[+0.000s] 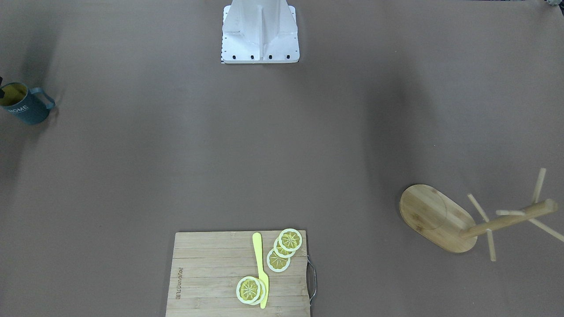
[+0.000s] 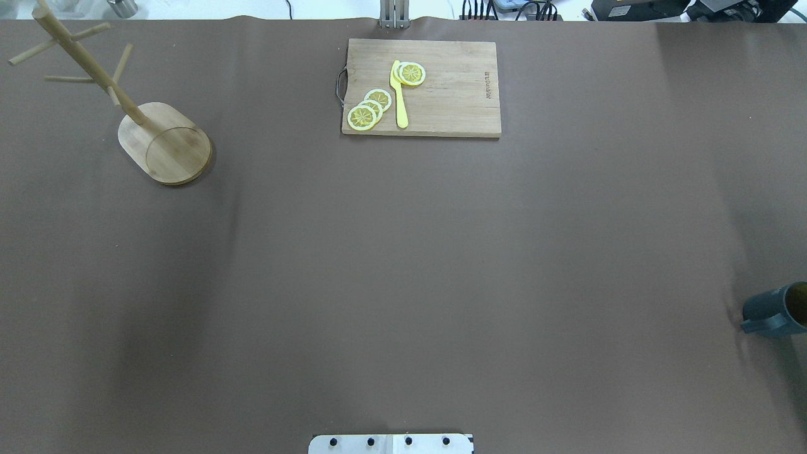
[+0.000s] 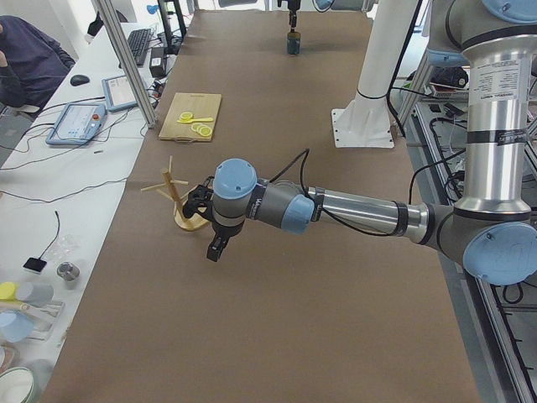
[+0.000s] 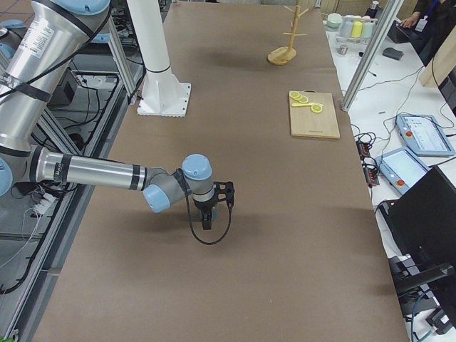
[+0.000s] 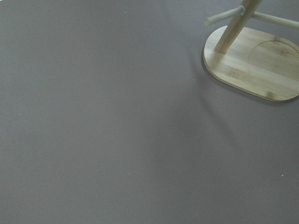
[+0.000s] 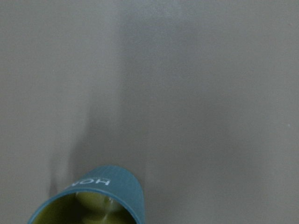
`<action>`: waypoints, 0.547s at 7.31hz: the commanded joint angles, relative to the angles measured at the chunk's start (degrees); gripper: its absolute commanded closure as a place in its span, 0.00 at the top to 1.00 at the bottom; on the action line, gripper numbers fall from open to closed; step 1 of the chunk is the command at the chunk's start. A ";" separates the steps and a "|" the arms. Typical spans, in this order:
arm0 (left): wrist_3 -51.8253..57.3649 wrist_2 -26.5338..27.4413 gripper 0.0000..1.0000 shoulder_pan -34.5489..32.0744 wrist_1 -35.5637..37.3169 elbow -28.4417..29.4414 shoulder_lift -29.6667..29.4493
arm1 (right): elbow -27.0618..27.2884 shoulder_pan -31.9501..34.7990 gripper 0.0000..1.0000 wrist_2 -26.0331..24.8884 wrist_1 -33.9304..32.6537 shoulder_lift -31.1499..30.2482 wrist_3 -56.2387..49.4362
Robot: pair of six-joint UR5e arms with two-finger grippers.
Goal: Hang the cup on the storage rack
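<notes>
well, the left gripper [image 3: 216,249] is hanging over bare table [image 2: 403,284] near the storage rack [image 2: 167,148], with nothing showing in it and touching nothing; whether its jaws are parted i cannot tell. the right gripper [image 4: 206,221] is reaching down at the cup [image 1: 24,108], and neither its opening nor any contact is showing. the cup is standing upright at the table's right-hand edge, well apart from the rack, which is standing at the far left. a cutting board [image 2: 454,94] is lying at the far middle edge of the brown surface, carrying lemon slices [image 2: 362,117] and a yellow knife [image 2: 399,94]. a person [image 3: 29,59] is sitting beside a bench of screens.
</notes>
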 commanded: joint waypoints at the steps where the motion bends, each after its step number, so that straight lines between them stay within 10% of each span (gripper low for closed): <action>1: -0.01 -0.02 0.99 0.00 0.00 -0.17 0.04 | -0.40 -3.12 0.86 -1.63 1.99 0.02 0.50; 3: -0.01 0.07 0.99 0.00 0.00 -0.26 -0.05 | -0.40 -3.30 0.08 -1.46 2.00 -0.07 0.24; 4: -0.01 -0.02 0.99 0.00 0.00 -0.34 -0.05 | -0.40 -3.22 0.00 -1.11 2.17 -0.16 0.15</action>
